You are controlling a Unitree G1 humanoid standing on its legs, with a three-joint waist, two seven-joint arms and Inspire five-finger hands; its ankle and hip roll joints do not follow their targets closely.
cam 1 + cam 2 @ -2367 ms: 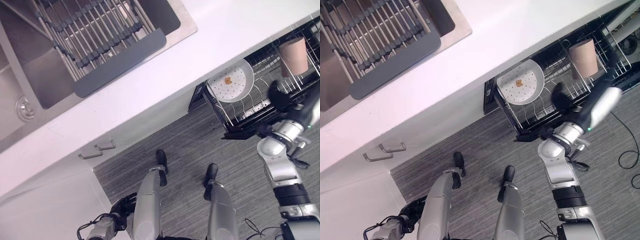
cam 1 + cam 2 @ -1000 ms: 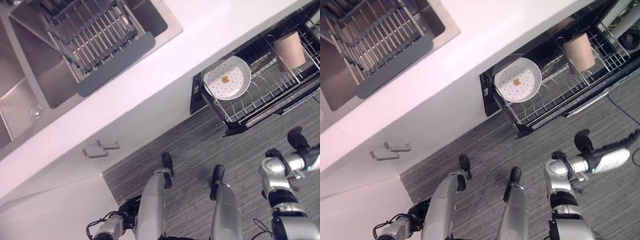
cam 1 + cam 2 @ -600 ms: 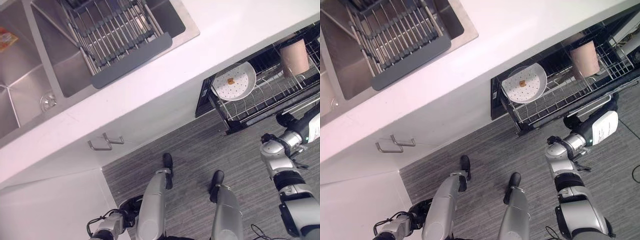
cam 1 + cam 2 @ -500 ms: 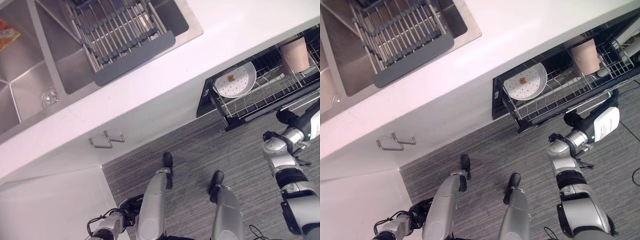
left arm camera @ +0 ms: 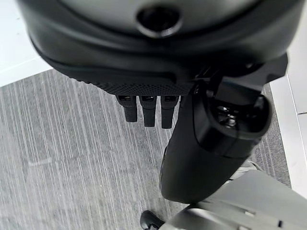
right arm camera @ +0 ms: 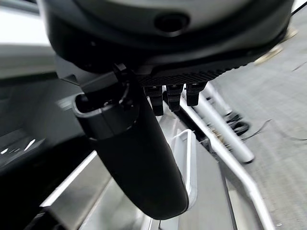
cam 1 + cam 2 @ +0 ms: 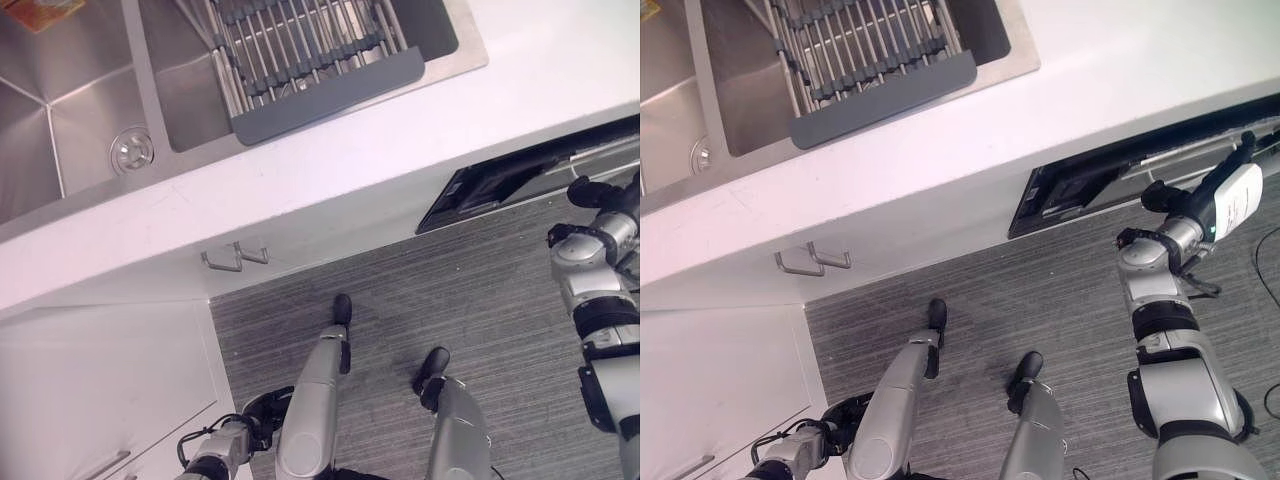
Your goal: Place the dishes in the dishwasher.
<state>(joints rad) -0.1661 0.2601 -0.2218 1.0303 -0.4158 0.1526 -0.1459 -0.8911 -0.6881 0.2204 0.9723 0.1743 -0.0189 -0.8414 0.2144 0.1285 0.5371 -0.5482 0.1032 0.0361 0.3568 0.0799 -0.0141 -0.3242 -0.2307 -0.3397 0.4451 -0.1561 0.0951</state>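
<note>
One dishwasher rack [image 7: 1110, 175], long axis along the counter [image 7: 970, 150].

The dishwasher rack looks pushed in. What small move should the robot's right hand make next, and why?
Probably a move to the open dishwasher door to close it. The dark-edged door juts out past the counter's edge, and the right hand is close to it, open and holding nothing.

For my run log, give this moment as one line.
dishwasher rack: pushed in under counter | right robot hand: at dishwasher door | left robot hand: low, idle
</note>
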